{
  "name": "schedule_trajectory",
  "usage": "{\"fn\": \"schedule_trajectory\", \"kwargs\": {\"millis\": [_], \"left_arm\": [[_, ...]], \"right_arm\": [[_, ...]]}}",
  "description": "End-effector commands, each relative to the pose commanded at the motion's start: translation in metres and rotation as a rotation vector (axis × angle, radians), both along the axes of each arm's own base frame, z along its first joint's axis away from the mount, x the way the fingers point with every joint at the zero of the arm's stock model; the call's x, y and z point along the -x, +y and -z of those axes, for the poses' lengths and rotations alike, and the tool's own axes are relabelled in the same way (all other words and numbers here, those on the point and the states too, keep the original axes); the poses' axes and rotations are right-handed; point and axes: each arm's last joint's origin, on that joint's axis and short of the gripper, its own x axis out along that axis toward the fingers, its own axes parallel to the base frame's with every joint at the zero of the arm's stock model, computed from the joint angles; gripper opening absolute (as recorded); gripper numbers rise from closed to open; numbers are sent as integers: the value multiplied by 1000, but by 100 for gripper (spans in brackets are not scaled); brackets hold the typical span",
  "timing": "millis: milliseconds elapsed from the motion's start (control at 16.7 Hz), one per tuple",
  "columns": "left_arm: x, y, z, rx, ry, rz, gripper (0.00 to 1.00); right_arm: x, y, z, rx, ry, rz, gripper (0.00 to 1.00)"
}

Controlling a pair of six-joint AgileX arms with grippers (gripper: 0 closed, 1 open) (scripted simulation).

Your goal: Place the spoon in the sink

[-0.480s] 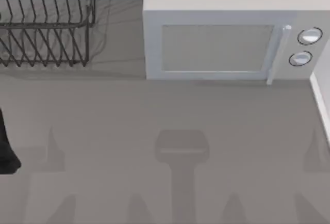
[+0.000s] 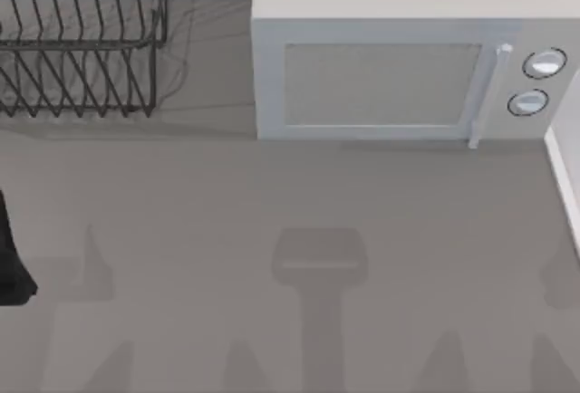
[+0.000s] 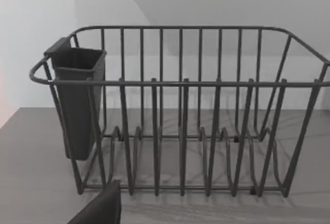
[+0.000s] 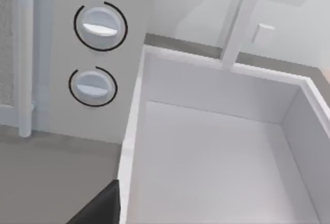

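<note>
Sink (image 4: 221, 87) just ahead of down-angled right tool (image 4: 100, 207), grip state impossible to tell.

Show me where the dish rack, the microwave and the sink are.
dish rack (image 3: 180, 83): left wrist view, front top rail.
microwave (image 2: 381, 85): top view, door window.
sink (image 4: 216, 157): right wrist view, basin floor.

A plain grey table (image 2: 272, 203) carries a dark wire dish rack (image 2: 82, 40) at the upper left of the frame and a white microwave (image 2: 399, 58) at upper centre and right. A white sink (image 4: 216, 146) rim sits at the right edge.
</note>
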Motion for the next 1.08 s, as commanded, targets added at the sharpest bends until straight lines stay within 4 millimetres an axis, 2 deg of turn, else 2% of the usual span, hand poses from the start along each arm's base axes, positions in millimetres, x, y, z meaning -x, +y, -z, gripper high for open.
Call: {"fn": "schedule_trajectory", "kwargs": {"millis": [300, 600, 840, 1080], "left_arm": [[0, 0, 0, 0, 0, 0, 100], [0, 0, 0, 0, 0, 0, 100], [0, 0, 0, 0, 0, 0, 100], [0, 0, 0, 0, 0, 0, 100]], "right_arm": [[-20, -11, -15, 388, 414, -100, 100], [-49, -30, -17, 723, 868, -450, 100], [-74, -48, -16, 837, 1083, -787, 100], [-95, -65, -16, 879, 1159, -1050, 100]]}}
